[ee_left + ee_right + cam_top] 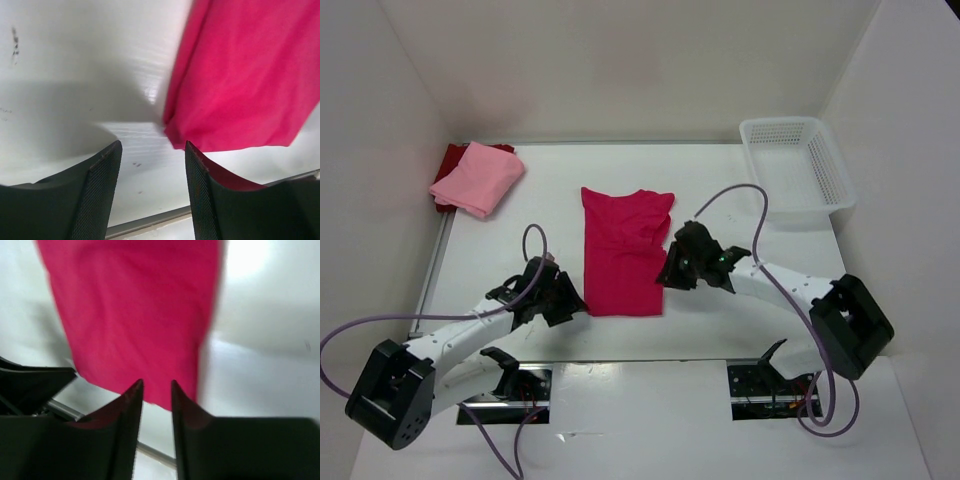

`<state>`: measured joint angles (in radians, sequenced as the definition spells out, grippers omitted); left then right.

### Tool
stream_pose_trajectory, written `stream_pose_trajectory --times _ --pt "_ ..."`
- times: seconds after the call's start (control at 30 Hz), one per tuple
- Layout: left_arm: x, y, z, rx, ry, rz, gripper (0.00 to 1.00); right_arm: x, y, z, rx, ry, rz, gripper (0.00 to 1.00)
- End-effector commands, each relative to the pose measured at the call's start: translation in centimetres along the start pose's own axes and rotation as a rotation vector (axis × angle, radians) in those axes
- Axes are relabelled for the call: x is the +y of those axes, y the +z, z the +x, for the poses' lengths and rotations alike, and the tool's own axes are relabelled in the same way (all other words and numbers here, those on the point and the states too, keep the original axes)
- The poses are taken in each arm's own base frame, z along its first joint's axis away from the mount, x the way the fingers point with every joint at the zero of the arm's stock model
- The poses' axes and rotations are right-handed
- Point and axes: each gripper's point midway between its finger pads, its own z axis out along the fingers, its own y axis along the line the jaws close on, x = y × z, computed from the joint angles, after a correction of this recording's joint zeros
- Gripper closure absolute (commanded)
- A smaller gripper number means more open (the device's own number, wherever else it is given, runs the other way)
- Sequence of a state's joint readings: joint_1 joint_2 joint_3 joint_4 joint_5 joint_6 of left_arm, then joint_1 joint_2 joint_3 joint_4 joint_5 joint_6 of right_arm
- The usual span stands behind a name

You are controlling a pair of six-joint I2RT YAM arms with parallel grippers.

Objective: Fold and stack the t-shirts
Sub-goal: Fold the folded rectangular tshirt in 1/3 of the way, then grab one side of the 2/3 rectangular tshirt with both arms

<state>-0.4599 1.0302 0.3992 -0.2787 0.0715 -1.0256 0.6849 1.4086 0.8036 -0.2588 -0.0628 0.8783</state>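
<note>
T-shirt in bright magenta-pink [620,255] lies flat on the table [520,215] between the two grippers, collar end away from the arm bases and hem toward them.

The left gripper [578,303] is low over the table with its jaws wide apart; in its wrist view only bare white tabletop shows between the fingers [100,190]. The shirt's near hem corner [172,135] is just ahead of the fingertips, apart from them and toward the inner finger.

The right gripper [665,278] is at the shirt's opposite long edge, close to the hem. Its jaws are parted by a narrow gap, and nothing is clamped in it. In its wrist view the cloth [135,315] spreads ahead of the tips [156,385], and the hem edge shows just beyond the slot.

Farther out from the left gripper, at the far left corner of the table, a folded light pink shirt [478,178] lies on top of a dark red shirt [448,157]. Only the edges of the dark red one show. Well beyond the right gripper, at the far right corner, stands a white mesh basket [840,178].
</note>
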Motion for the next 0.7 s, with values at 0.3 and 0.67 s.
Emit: stream_pose_trajectory --times 0.3,0.67 --pt "0.4 2.1 -0.5 0.013 -0.011 -0.047 0.56 -2.1 0.8 7.1 0.213 0.065 -0.034 0.58" --pt "-0.6 3.7 0.9 0.087 0.04 -0.05 0.83 -3.0 2.7 8.3 0.27 0.066 -0.006 0.88"
